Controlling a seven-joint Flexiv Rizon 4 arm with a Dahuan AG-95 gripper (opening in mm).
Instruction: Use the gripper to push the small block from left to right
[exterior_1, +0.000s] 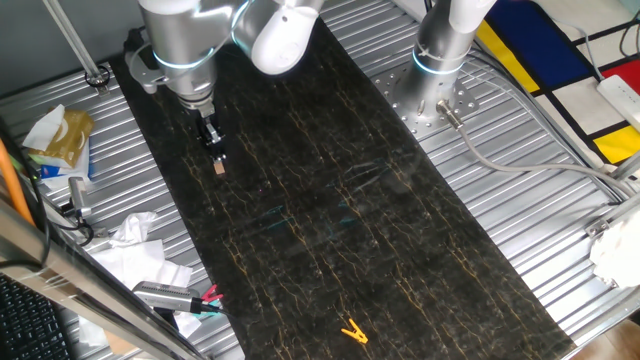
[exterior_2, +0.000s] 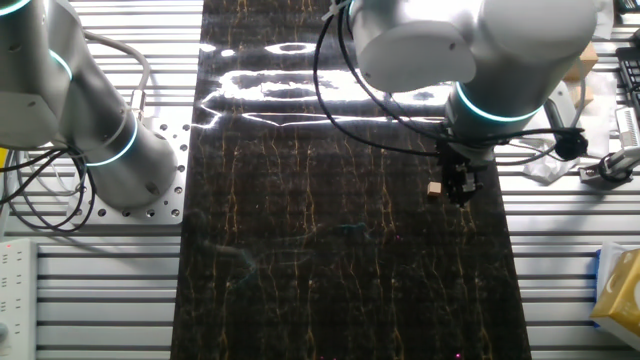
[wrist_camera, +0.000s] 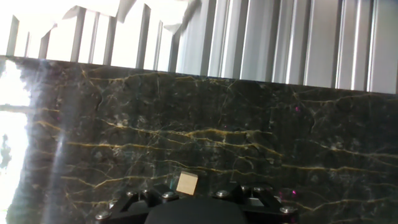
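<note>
The small block (exterior_1: 219, 168) is a tiny light-brown wooden cube on the dark marbled mat (exterior_1: 340, 210), near its left edge. My gripper (exterior_1: 213, 147) points down at the mat, its narrow black fingers apart, with the tip well above the block and nothing held. In the other fixed view the gripper (exterior_2: 462, 187) stands just right of the block (exterior_2: 434, 188), but well above it. In the hand view the block (wrist_camera: 186, 183) lies on the mat just beyond my hand's black body (wrist_camera: 186, 214); my fingertips are hidden there.
A yellow-orange clip (exterior_1: 353, 331) lies at the mat's near end. The second silver arm's bolted base (exterior_1: 432, 95) stands right of the mat. Crumpled paper, a box and tools (exterior_1: 135, 245) crowd the slatted table to the left. The mat stretches away right of the block.
</note>
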